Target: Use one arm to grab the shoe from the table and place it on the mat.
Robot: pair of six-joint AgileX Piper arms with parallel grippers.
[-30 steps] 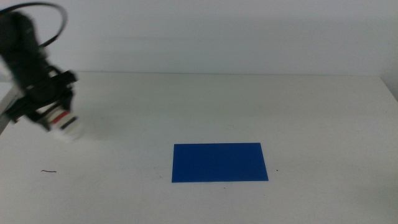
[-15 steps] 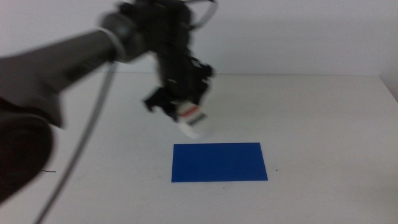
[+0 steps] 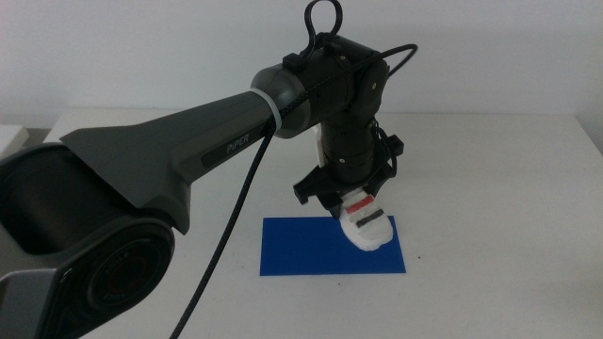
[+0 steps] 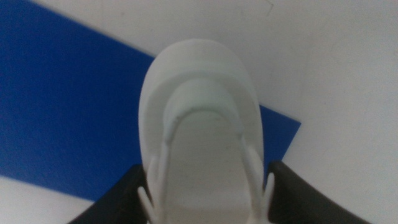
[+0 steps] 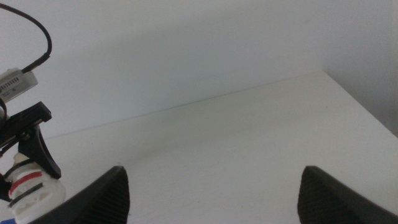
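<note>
Placement is the step in hand: my left end effector [image 3: 356, 209], clamped on the small white chunky sneaker [image 3: 366, 224], holds it over the flat dark blue rectangular mat's [image 3: 301, 247] right end. Next: lower, then release.

My right end effector [image 5: 211, 193] waits apart, near the white surface's [image 3: 490, 169] right edge.

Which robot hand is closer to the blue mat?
Left. The left gripper holds the shoe right over the mat; the right gripper waits far away.

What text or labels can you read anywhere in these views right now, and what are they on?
"PIPER": pale lettering on the left arm, middle view.
White tag on the cable in the right wrist view: print too small to read.
Nothing readable on the shoe, mat or table.
</note>
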